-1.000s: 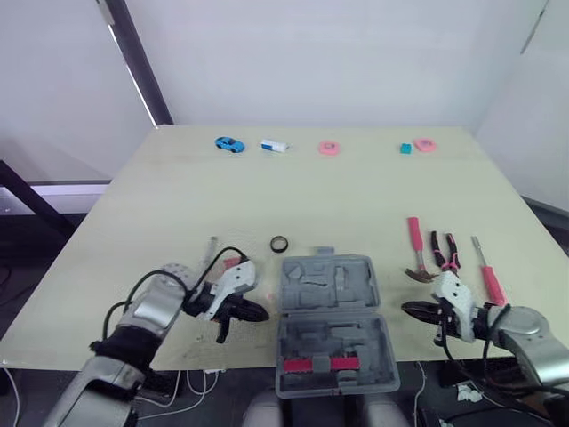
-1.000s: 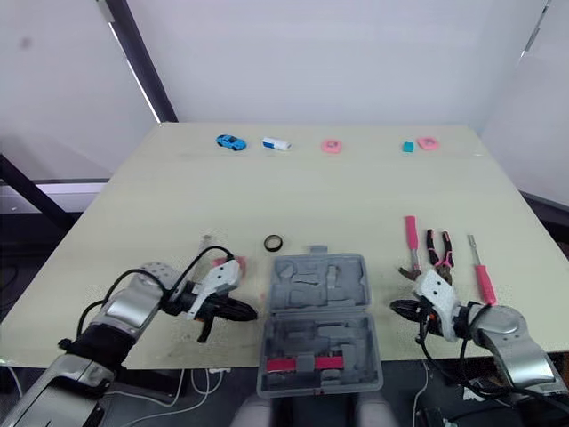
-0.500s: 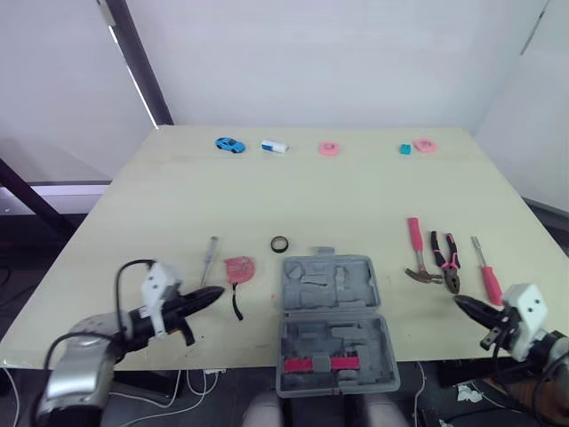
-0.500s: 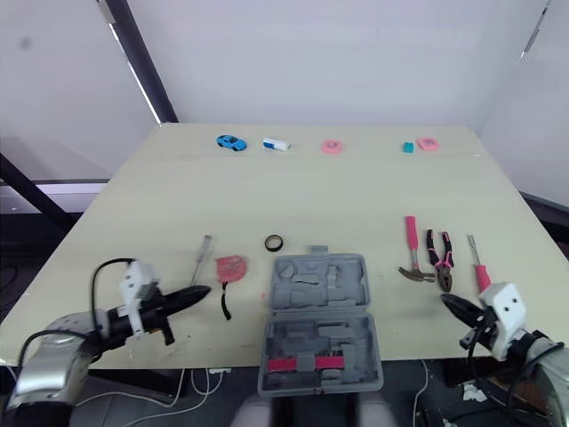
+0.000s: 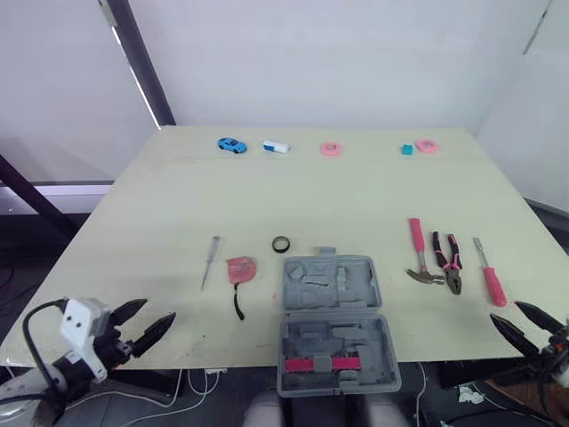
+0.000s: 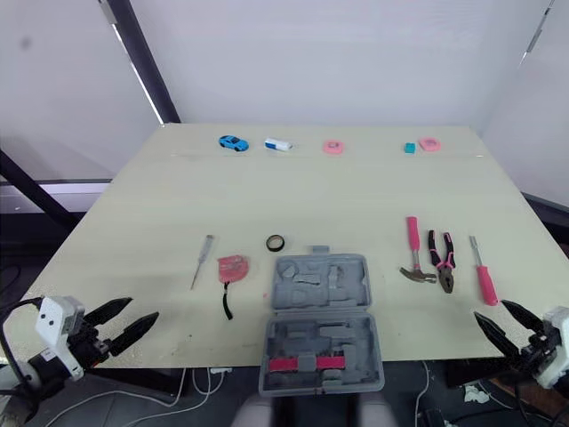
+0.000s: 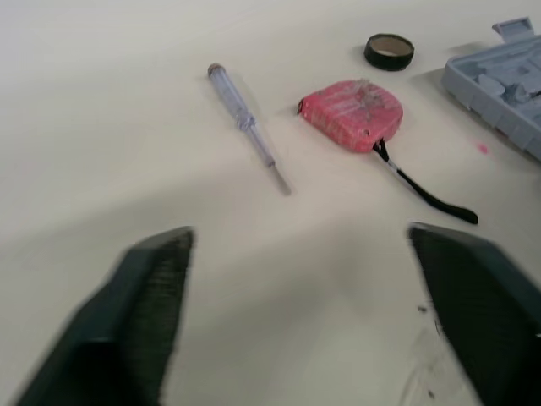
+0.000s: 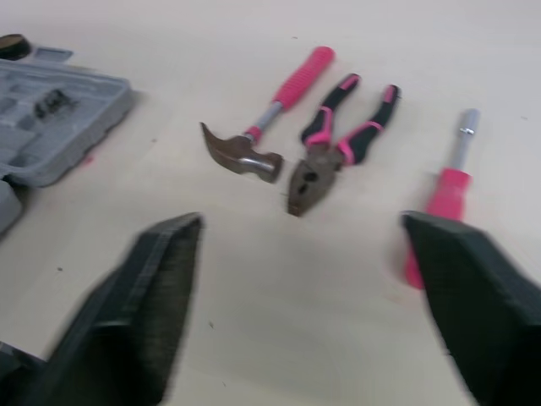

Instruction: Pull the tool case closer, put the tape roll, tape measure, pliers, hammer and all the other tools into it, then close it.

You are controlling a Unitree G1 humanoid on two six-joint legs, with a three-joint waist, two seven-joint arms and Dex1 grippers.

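Table (image 5: 311, 196): one open tool case (image 5: 333, 325) at near edge, one tape roll (image 5: 281, 244), tape measure (image 5: 239, 269), hammer (image 5: 416, 253), pliers (image 5: 447, 260), two screwdrivers (image 5: 210, 261) (image 5: 487, 274). Arms low by near corners; left jaws, right jaws spread, empty.

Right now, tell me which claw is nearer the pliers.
Right. The right claw hangs open at the table's near edge, just past the pink screwdriver beside the pliers. The left claw is at the opposite near corner, beyond the tool case and tape measure.
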